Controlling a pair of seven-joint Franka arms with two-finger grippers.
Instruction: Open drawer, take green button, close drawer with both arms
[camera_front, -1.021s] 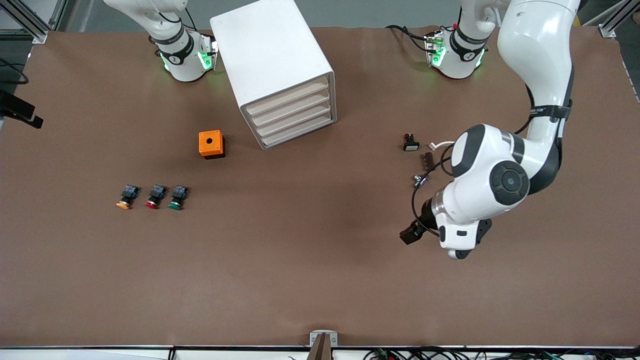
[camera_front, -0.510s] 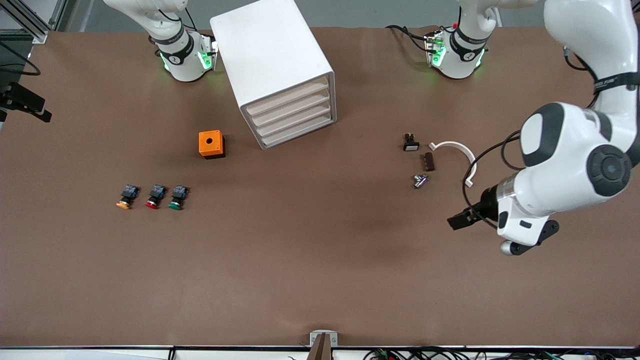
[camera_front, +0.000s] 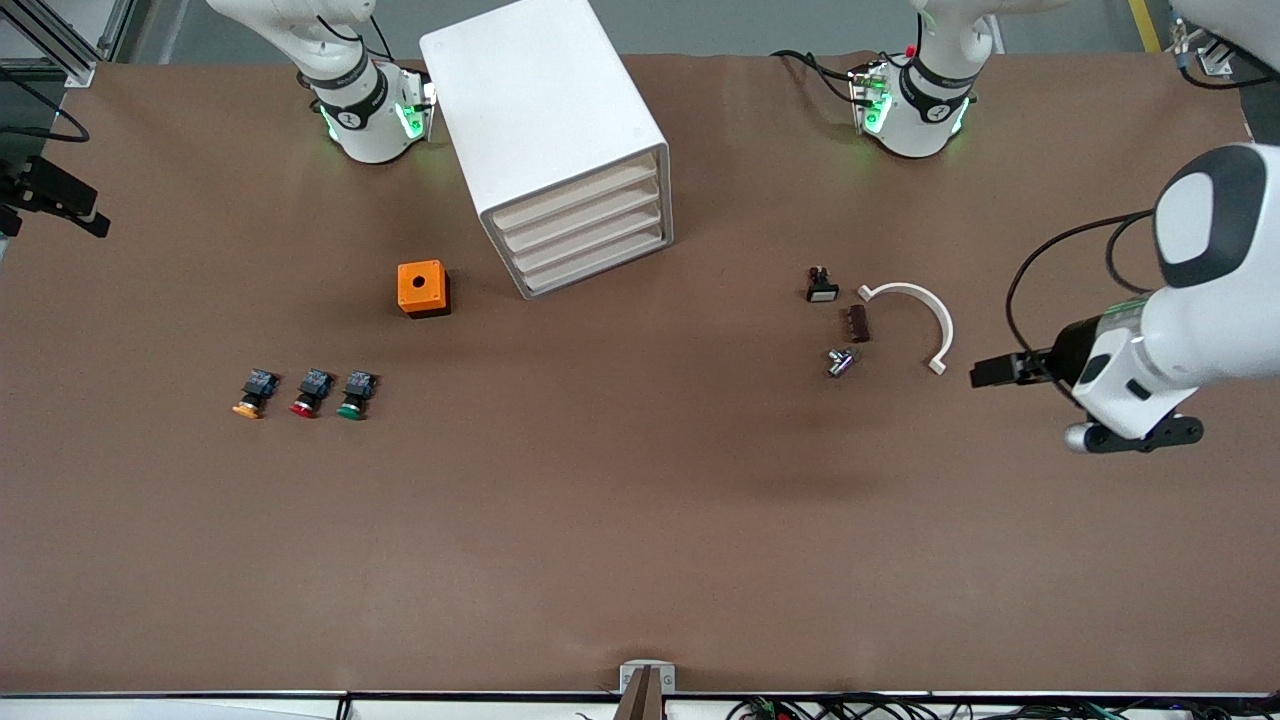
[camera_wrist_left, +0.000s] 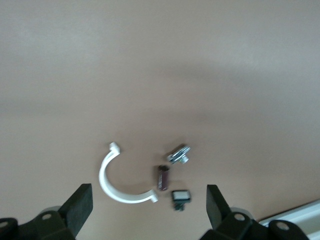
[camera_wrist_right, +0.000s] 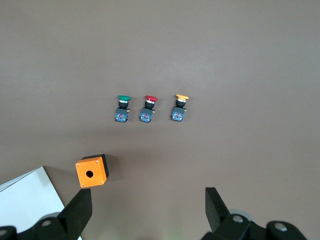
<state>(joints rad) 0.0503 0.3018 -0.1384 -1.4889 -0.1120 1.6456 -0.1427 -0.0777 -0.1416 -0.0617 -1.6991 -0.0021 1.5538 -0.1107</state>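
At the right arm's end of the bench we see the right pincer hanging wide open and empty above the green button, which lies last in a row of three. The cabinet has every drawer shut. The left pincer hovers open, empty, near a white clip.

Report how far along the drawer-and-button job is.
Done: nothing yet. All four drawers of the cabinet look shut, and the green button sits on the table beside the red and orange ones. In hand: nothing; the left gripper is open over the table near a white curved clip, and the right gripper is open above the buttons. Left: open a drawer, take the button, close the drawer.
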